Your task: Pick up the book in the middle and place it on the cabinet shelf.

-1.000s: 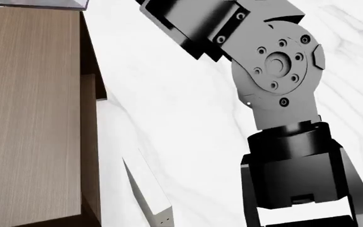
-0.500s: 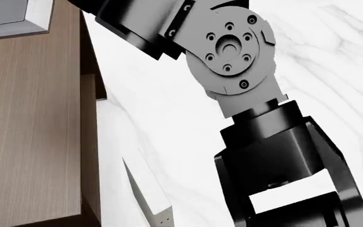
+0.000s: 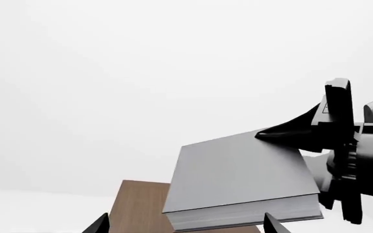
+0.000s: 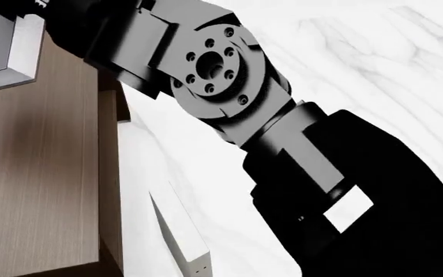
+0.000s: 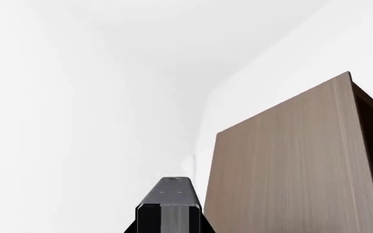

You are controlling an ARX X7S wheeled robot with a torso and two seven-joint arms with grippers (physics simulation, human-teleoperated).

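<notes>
The book [image 3: 242,177], dark grey cover with white page edges, is held at a tilt between closed jaws above the cabinet shelf's [image 4: 37,173] brown top.

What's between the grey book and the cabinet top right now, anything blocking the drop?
Nothing visible. The grey book, pinched by the right gripper, hangs over the cabinet top, which looks bare where it shows. The off-white book is off to the side.
</notes>
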